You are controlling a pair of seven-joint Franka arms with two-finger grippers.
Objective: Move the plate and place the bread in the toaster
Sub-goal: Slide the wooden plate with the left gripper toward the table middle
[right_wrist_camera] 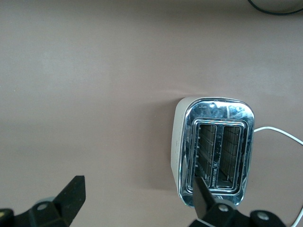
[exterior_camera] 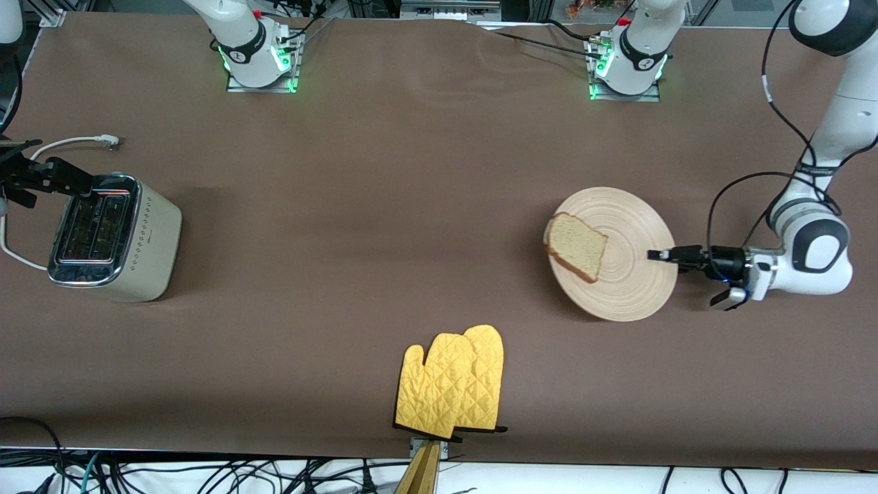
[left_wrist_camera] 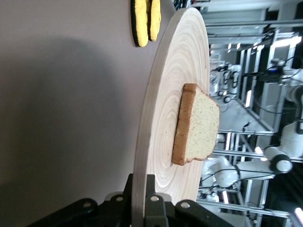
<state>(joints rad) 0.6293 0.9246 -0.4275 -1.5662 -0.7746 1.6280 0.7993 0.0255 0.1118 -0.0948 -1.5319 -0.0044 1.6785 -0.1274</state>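
Left gripper (exterior_camera: 657, 255) clamped on the stiff wooden plate (exterior_camera: 627, 237) rim, lifted and tilted, light bread (exterior_camera: 577, 246) liable to slide; right gripper (exterior_camera: 65, 175) spread open, waiting over the toaster (exterior_camera: 116, 240) at the right arm's end of the surface (exterior_camera: 384, 206).

readable text: none | labels: none | brands: none legible

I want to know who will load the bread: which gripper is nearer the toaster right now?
Right. The right gripper hangs open high over the toaster. The left gripper is at the left arm's end of the table, shut on the plate rim, bread aboard.
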